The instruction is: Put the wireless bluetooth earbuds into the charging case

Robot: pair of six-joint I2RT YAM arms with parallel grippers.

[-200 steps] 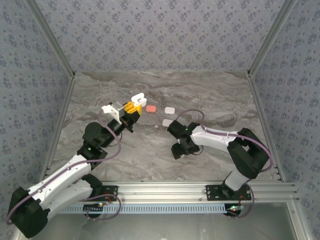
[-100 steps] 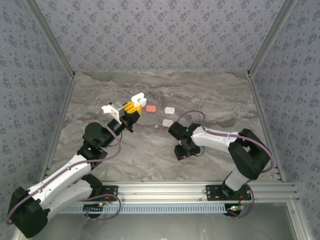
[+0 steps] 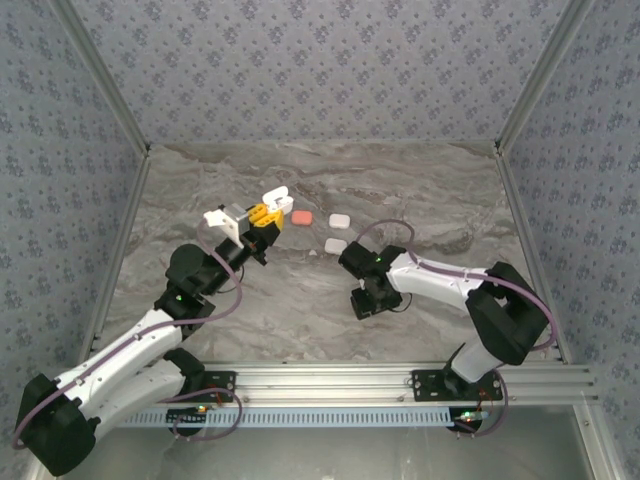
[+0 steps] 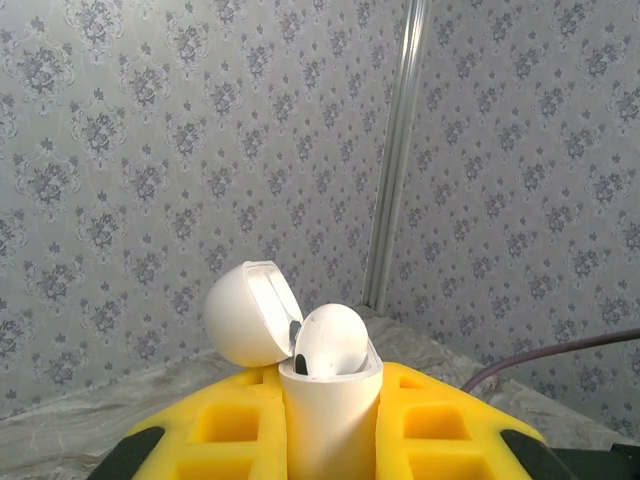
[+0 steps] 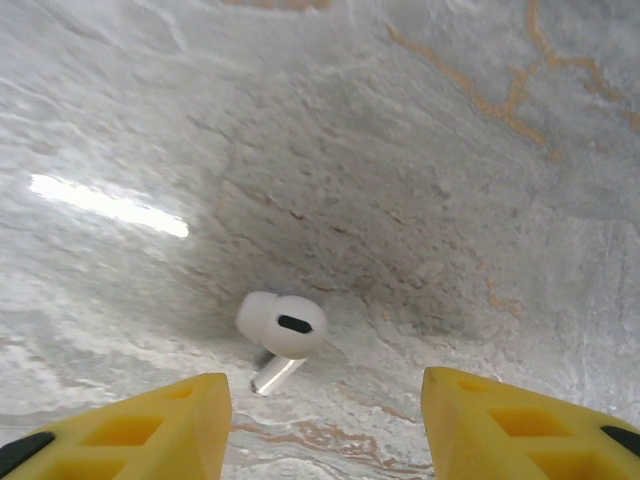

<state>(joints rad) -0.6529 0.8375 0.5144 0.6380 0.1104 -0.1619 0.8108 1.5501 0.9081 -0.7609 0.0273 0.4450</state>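
**Tiny, glossy earbud waits between open fingers**

The earbud [image 5: 283, 328] lies on its side on the marble table [image 5: 450, 150]. Its bulb points to ten o'clock and its short stem to seven. It looks very light, hard and slick, so I'd expect it to skate or flick away under a careless pinch. The safest hold is probably across the bulb, or low on the stem, squeezed gently and squarely.

The right gripper [image 5: 325, 420] hangs low over it, at about four o'clock from the table's middle. Its yellow fingers [image 5: 150, 420] stand moderately apart on either side of the earbud. They touch nothing and hold nothing.

Over at ten o'clock, the left gripper [image 3: 264, 214] is clamped tight on the white charging case [image 4: 330, 410]. It holds the case raised and upright, with the lid [image 4: 245, 315] flipped back toward ten o'clock.
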